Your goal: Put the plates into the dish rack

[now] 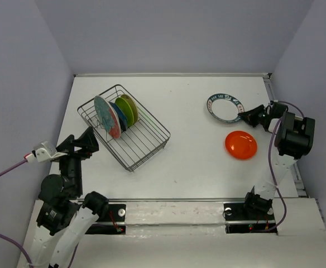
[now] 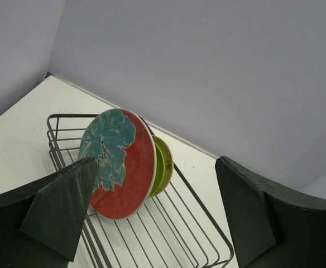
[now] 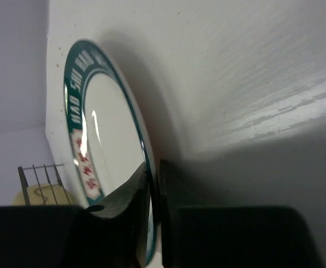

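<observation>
The black wire dish rack (image 1: pixel 146 146) stands left of the table's middle, holding upright the red plate with teal flowers (image 1: pixel 106 115), a dark blue plate (image 1: pixel 118 116) and the lime green plate (image 1: pixel 126 110). My left gripper (image 1: pixel 87 139) is open and empty beside the rack's near left corner; its wrist view shows the red plate (image 2: pixel 121 167), the green plate (image 2: pixel 162 164) and the rack (image 2: pixel 207 223). My right gripper (image 1: pixel 243 118) is shut on the rim of the white plate with the blue patterned rim (image 1: pixel 224 107), also in the right wrist view (image 3: pixel 104 145). The orange plate (image 1: pixel 241 144) lies flat nearby.
The rack's right half holds no plates. A raised white ledge (image 1: pixel 174 209) runs along the near edge by the arm bases. Grey walls close the table at the back and both sides.
</observation>
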